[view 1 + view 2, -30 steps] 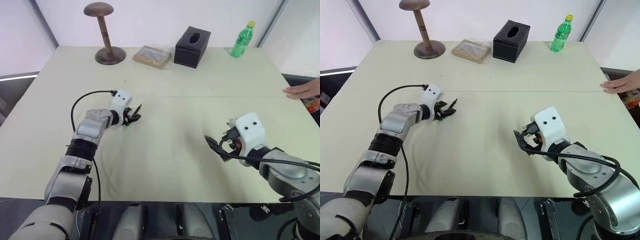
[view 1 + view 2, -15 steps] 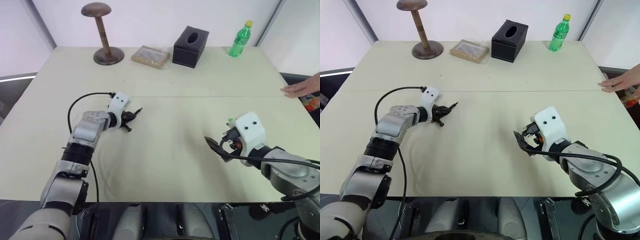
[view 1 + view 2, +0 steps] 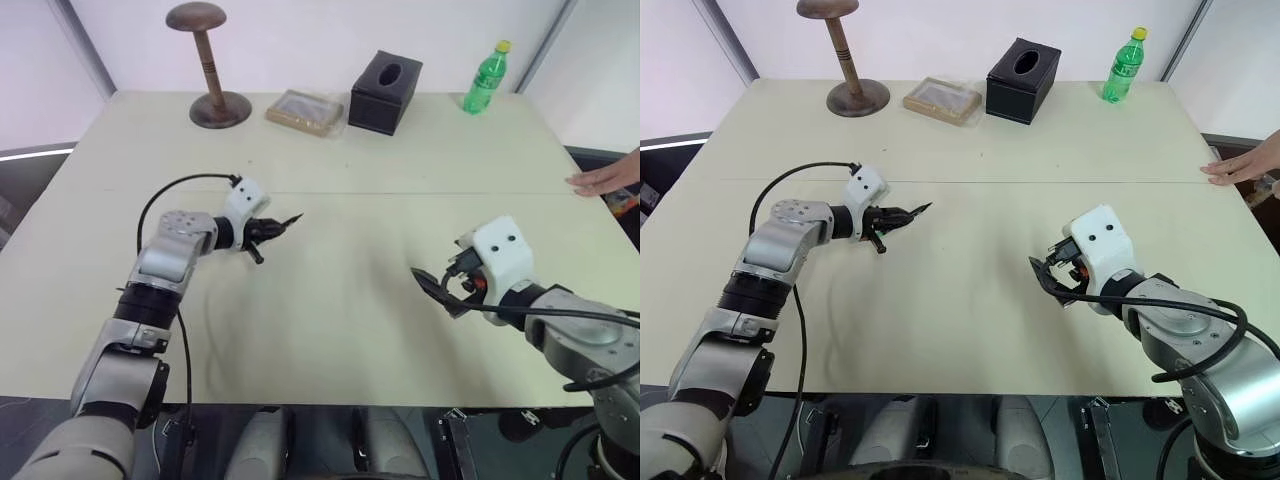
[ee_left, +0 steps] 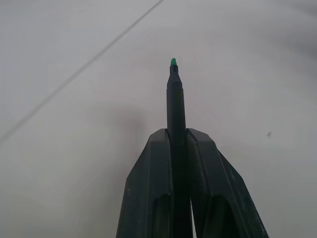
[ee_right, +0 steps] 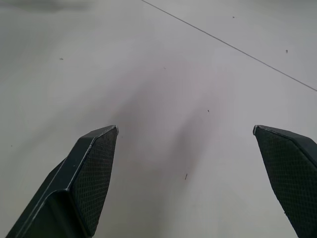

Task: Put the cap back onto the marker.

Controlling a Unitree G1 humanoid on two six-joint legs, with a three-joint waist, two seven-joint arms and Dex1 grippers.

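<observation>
Clamping the marker, left gripper sits closed above the table, well short of the tissue box. Marker slim, black, green-tipped. Right gripper spread wide, empty.

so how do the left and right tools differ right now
The left tool is shut on the marker, whose green tip points out ahead; the right tool stands wide open and holds nothing. In the eye views the left tool sits nearer the table's middle, the right tool nearer its front edge. Both have two black fingers.
</observation>
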